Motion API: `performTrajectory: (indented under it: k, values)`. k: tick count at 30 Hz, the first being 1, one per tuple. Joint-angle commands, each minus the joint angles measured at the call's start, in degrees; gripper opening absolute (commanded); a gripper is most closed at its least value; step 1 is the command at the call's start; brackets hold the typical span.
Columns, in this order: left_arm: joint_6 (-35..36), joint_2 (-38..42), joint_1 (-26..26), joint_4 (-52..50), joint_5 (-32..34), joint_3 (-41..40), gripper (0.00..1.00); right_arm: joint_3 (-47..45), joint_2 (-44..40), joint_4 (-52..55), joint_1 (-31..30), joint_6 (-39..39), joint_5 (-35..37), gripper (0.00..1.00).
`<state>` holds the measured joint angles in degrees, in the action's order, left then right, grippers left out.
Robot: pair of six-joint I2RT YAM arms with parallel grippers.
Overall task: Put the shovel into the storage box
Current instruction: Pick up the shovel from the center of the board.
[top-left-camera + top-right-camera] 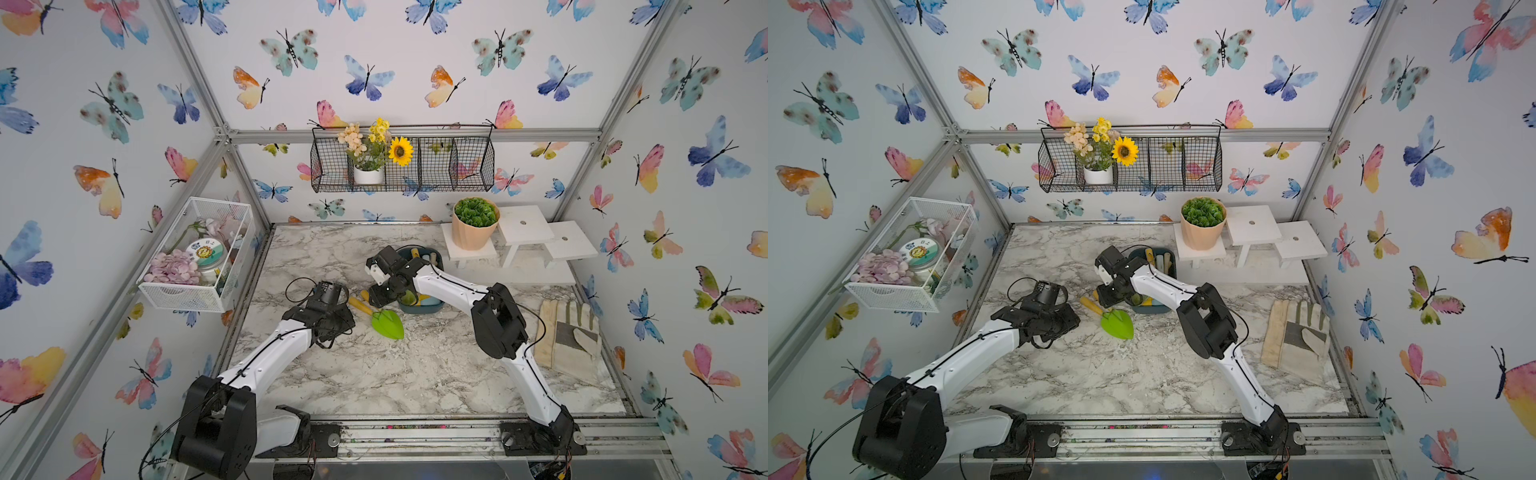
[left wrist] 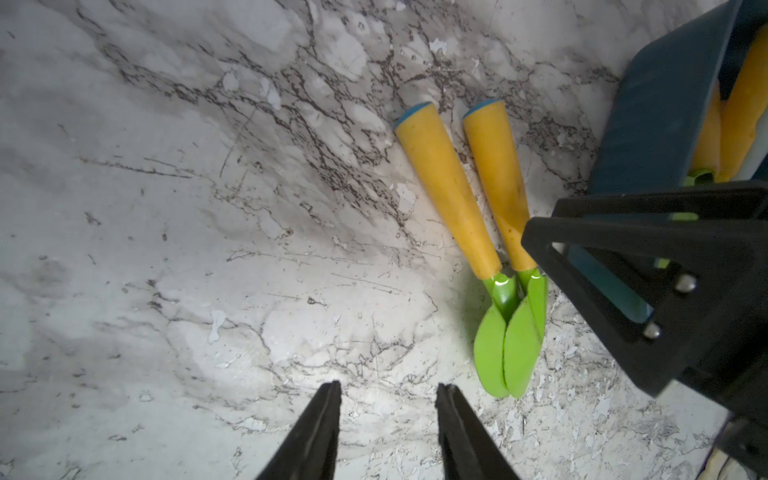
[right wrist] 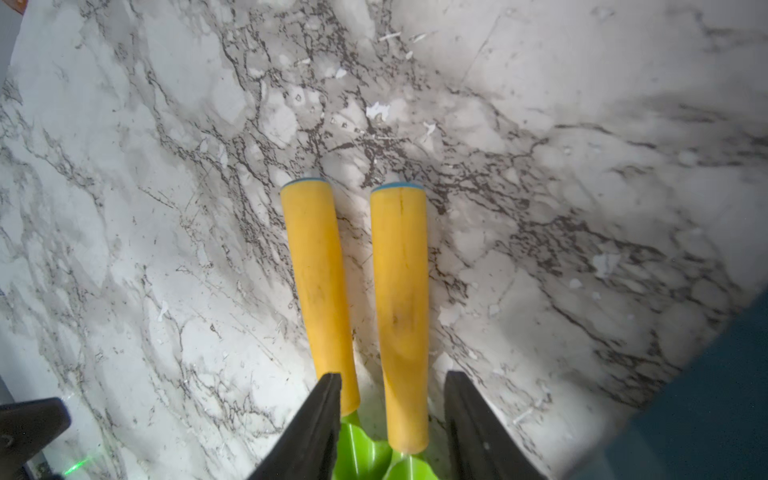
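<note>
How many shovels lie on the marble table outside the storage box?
2. The nearer shovel lies beside the storage box; the farther shovel lies alongside it, green blades overlapping. Yellow-handled tools inside the box are partly hidden.

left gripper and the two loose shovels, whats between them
Nothing but bare marble table between the left gripper and the shovels, seen in the left wrist view.

Reads as a robotics lab booth styled as a garden corner. Shows an aluminium frame (image 1: 415, 135) lined with butterfly wallpaper (image 1: 291, 50), a marble-print tabletop (image 1: 395, 374), white robot arms (image 1: 266, 357) bolted to a front rail (image 1: 415, 434), flowers (image 1: 401, 151) in a black wire basket (image 1: 469, 166), a potted plant (image 1: 473, 224) and a work glove (image 1: 567, 332).
</note>
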<state>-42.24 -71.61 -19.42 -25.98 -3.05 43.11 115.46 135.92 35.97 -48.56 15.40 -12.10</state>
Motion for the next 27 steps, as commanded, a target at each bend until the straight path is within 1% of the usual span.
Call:
performTrajectory:
  k: [1, 6, 12, 24, 27]
  values:
    - [0.77, 1.04, 0.63, -0.13, -1.1, -0.13, 0.44, 1.67, 2.27, 2.53, -0.58, 0.24, 2.59, 0.43]
    - [1.32, 0.95, 1.05, -0.13, -1.6, -0.27, 0.44, 2.14, 3.63, 1.97, -0.66, 0.93, 3.18, 0.39]
    - [1.68, 0.89, 1.63, 0.44, -2.45, -0.84, 0.44, 3.93, 5.71, 2.67, -1.1, 1.06, 4.26, 0.39]
    - [2.91, -1.33, 1.85, 0.4, -3.27, 0.73, 0.44, 3.1, 6.6, 1.33, -1.23, 1.57, 4.45, 0.38]
    - [2.86, -1.34, 1.85, 0.37, -3.25, 0.66, 0.44, 3.11, 6.58, 1.32, -1.19, 1.48, 4.58, 0.35]
